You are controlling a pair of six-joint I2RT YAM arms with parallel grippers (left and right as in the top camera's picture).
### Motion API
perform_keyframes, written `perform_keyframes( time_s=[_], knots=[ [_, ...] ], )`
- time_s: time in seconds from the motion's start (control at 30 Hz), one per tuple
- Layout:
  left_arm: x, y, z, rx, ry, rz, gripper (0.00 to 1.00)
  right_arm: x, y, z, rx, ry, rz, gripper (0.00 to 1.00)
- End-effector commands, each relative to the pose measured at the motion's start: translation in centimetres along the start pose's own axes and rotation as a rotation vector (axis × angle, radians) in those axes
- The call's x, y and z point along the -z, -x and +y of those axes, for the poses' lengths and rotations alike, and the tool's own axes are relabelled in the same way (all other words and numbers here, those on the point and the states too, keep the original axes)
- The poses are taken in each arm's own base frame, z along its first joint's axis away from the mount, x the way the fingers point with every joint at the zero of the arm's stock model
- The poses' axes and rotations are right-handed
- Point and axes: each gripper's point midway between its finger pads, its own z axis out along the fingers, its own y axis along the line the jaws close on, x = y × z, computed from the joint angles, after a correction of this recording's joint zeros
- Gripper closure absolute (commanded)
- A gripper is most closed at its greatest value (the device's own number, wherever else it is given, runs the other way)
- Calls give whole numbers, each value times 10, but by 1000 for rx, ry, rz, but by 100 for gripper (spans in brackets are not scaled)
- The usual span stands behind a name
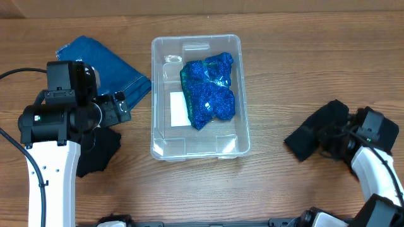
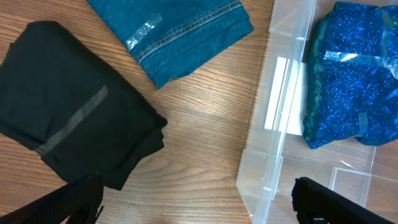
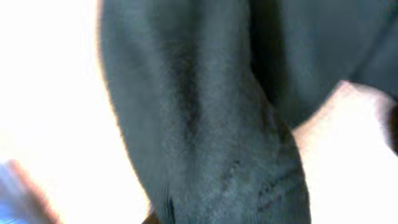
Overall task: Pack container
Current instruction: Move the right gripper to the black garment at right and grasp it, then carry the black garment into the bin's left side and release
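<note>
Wood-grain table [image 1: 271,189] surface is occupied by 1 container [image 1: 197,39] at the centre, with 2 arms at the sides. The container is clear and rectangular, stands open side up, and shows a white label [image 1: 179,108] on its base. 1 blue glitter fabric [image 1: 209,88] lies inside it, toward the side nearer the right arm.

Outside the container, 4 items are seen: folded denim [image 1: 110,60] and a folded black cloth [image 1: 101,151] on the left, and 2 dark garments [image 1: 312,132] on the right.

Risks, as judged:
1. A dark garment may trail over the rim if it is released before it is fully above the opening, because it hangs loose and wide.
2. The light container may be pushed across the table if a finger or a fabric edge catches its wall.
3. The glitter fabric is bulky; less floor is left for the 4 unpacked items, and later items may spring above the rim.

The left gripper [image 2: 196,196] is spread wide and holds nothing. The container wall is seen just beside its right-hand finger, and the folded black cloth lies under its other finger.

The right gripper [image 1: 333,133] is at one dark garment, well apart from the container. Its wrist view is filled by blurred dark fabric, so the jaw state cannot be told.
</note>
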Motion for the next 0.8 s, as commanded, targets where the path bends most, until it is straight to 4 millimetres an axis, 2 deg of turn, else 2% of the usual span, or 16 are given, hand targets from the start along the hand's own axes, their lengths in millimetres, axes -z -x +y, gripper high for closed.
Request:
perform_keyframes(
  time_s=[0.0, 0.07, 0.13, 0.17, 0.2, 0.23, 0.27, 0.33, 0.37, 0.4, 0.5, 0.57, 0.63, 0.73, 0.77],
  knots=[
    [6, 6, -3, -30, -2, -22, 0, 74, 41, 108, 312, 262, -146, 96],
    [6, 6, -3, -30, -2, -22, 0, 116, 42, 158, 488, 330, -199, 96],
    [6, 6, -3, -30, -2, -23, 0, 152, 25, 208, 662, 409, -224, 96],
    [6, 6, -3, -30, -2, -23, 0, 171, 5, 240, 780, 476, -233, 96],
    [6, 6, -3, -30, -2, -22, 0, 181, -14, 261, 856, 527, -235, 96],
    [6, 6, -3, -30, -2, -22, 0, 188, -38, 282, 929, 575, -235, 96],
    [6, 6, -3, -30, -2, -22, 0, 188, -73, 300, 1051, 631, -215, 96],
    [6, 6, -3, -30, -2, -22, 0, 174, -119, 318, 1174, 647, -169, 96],
    [6, 6, -3, -30, -2, -22, 0, 164, -134, 323, 1211, 637, -154, 96],
    [6, 6, -3, -30, -2, -22, 0, 137, -163, 332, 1264, 616, -109, 96],
    [6, 5, -3, -30, -3, -21, 0, 88, -209, 345, 1331, 617, -18, 96],
    [6, 5, -3, -30, -2, -19, 0, 63, -227, 349, 1353, 617, 14, 96],
    [6, 5, -3, -30, -2, -18, 0, 29, -245, 351, 1369, 609, 48, 96],
    [6, 4, -3, -30, -2, -17, 0, -4, -264, 345, 1375, 612, 129, 96],
    [6, 4, -3, -30, -2, -17, 0, -9, -266, 343, 1373, 606, 139, 96]
  ],
)
